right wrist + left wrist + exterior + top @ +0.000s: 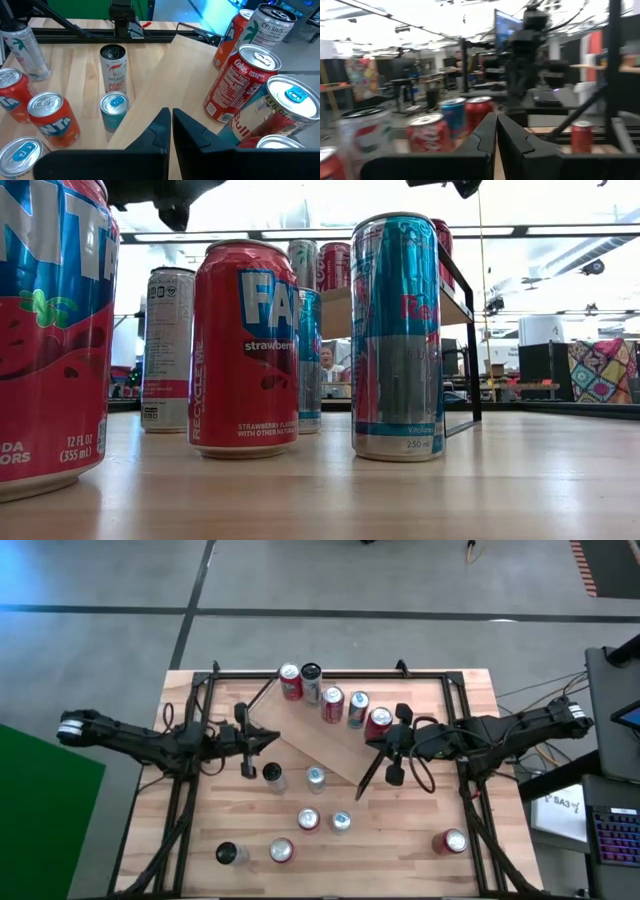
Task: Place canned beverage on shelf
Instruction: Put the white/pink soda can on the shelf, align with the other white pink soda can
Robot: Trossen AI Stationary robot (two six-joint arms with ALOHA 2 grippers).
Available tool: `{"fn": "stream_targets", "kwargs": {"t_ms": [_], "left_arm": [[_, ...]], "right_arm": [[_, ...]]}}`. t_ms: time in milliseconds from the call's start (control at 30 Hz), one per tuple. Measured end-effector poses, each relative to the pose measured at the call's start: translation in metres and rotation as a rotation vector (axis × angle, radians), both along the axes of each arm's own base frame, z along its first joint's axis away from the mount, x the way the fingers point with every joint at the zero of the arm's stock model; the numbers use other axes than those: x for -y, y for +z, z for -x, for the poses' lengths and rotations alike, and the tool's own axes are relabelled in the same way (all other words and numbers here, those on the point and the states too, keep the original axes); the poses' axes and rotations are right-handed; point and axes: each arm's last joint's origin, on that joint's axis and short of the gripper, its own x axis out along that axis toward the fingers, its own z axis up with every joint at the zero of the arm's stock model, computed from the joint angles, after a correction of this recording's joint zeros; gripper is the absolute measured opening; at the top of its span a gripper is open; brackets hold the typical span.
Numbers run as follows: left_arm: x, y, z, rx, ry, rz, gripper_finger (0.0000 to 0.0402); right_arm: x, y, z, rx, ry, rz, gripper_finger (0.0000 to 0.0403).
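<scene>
1. Above the table (high view): the shelf [310, 745] lies slantwise across the middle of the table [420, 870]. Five shelf cans [332, 703] stand in a row along its far edge, probably packed close to leave the near half free. Seven table cans [308, 820] stand loose nearer the front, one of them [453, 841] well apart at the right. The left gripper [262, 745] hovers at the shelf's left end and the right gripper [380, 745] at its right end, beside the last shelf can. Neither holds anything, so the next can is not yet chosen.

2. Low view: five upright cans show on the table, among them a Fanta [243, 345] and a Red Bull [397, 335]. Behind them the shelf plank sits raised on its black frame [472, 330], and three shelf cans show on top. Standing upright, the table cans offer their sides to a sideways grip.

3. Left wrist view: this gripper's fingers [482, 137] are pressed together, empty. Six blurred cans stand beyond them, and the right arm [535, 35] shows farther off.

4. Right wrist view: its fingers [192, 132] are also together and empty, aimed down at the bare plank. Five shelf cans crowd one side, including a Coke [240, 82]. Six table cans stand on the other, including a Celsius [112, 67].
</scene>
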Motion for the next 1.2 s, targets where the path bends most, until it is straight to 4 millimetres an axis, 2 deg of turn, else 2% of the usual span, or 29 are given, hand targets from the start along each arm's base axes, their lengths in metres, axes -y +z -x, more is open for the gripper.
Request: {"fn": "stream_targets", "kwargs": {"t_ms": [233, 433, 733, 1000, 1200], "left_arm": [[0.018, 0.01, -0.001, 0.029, -0.014, 0.037, 0.0], [0.032, 0.013, -0.018, -0.016, -0.068, 0.047, 0.0], [0.05, 0.02, -0.039, -0.319, -0.086, 0.111, 0.0], [0.069, 0.036, -0.037, -0.624, -0.059, 0.19, 0.0], [0.072, 0.049, -0.035, -0.855, 0.012, 0.216, 0.0]], "right_arm": [[0.0, 0.001, 0.0, -0.001, 0.006, 0.012, 0.0009], [-0.002, 0.006, 0.0, 0.009, 0.021, 0.021, 0.0009], [-0.019, 0.005, 0.004, 0.001, 0.099, 0.036, 0.0009], [-0.032, 0.005, 0.008, -0.002, 0.165, 0.057, 0.0009], [-0.033, 0.005, 0.009, -0.002, 0.173, 0.059, 0.0009]]}}
